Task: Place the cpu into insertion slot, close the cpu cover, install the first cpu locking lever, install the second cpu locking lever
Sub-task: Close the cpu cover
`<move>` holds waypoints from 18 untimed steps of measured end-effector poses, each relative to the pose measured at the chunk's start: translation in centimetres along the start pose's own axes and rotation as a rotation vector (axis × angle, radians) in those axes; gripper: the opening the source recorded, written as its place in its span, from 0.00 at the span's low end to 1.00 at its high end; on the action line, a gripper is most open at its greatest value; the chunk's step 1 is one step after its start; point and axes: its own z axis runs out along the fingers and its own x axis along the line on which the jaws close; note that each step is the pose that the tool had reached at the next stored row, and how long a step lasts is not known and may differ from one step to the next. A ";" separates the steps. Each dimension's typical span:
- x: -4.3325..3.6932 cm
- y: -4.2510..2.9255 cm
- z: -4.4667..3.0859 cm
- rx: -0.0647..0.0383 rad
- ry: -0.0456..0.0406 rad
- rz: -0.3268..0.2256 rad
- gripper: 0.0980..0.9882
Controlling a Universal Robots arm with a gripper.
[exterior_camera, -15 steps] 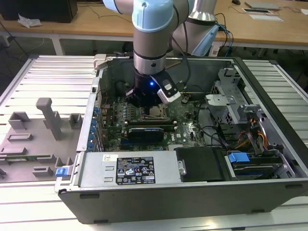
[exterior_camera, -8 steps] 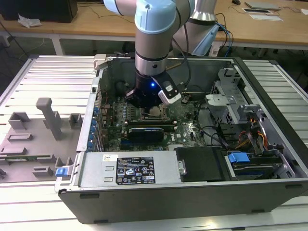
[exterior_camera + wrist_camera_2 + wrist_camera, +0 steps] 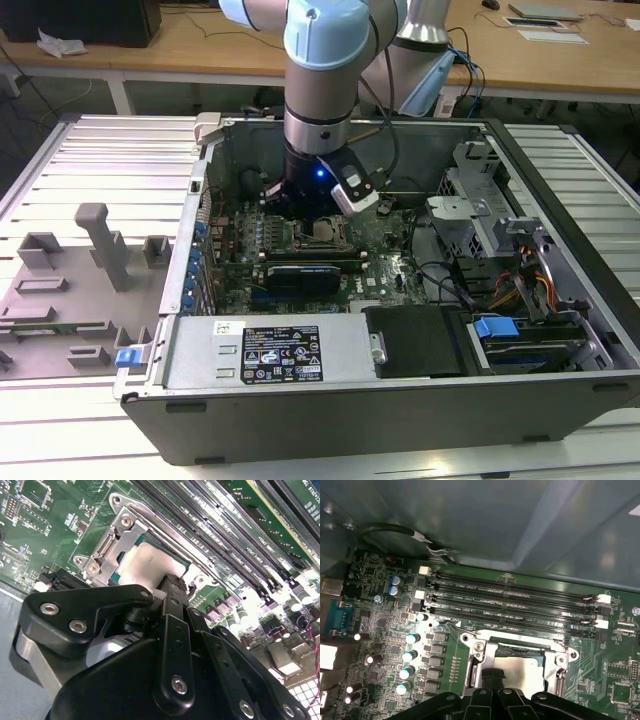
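The cpu point(image 3: 147, 565) lies flat in the insertion slot point(image 3: 326, 233) on the green motherboard, its dull silver top also showing in the first wrist view point(image 3: 520, 667). The cpu cover point(image 3: 116, 539), a silver frame, lies down around the chip, and the chip shows through its window point(image 3: 479, 652). My gripper point(image 3: 172, 584) hangs straight over the socket with its black fingers point(image 3: 487, 676) close together, tips at the chip's near edge. Nothing is held between them. A thin wire locking lever point(image 3: 165, 527) runs along the socket's side beside the memory slots.
Long black memory slots point(image 3: 515, 602) run next to the socket. A black card point(image 3: 305, 272) sits in front of the socket. Case walls point(image 3: 300, 370), a drive cage point(image 3: 500, 240) and cables hem in the board. A grey fixture block point(image 3: 100, 240) stands outside the case, at the exterior view's left.
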 end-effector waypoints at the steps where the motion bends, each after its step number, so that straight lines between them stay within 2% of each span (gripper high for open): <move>1: -0.06 0.02 0.00 0.000 -0.0001 0.000 0.01; 6: -0.08 0.07 -0.31 -0.001 -0.0001 -0.001 0.01; 7: -0.08 0.06 -0.32 -0.004 -0.0002 -0.001 0.01; 11: -0.05 0.04 -0.06 -0.009 -0.0003 -0.005 0.01; 12: -0.06 0.05 -0.03 -0.014 -0.0014 -0.005 0.01; 18: -0.39 0.12 0.00 -0.014 -0.0015 -0.005 0.01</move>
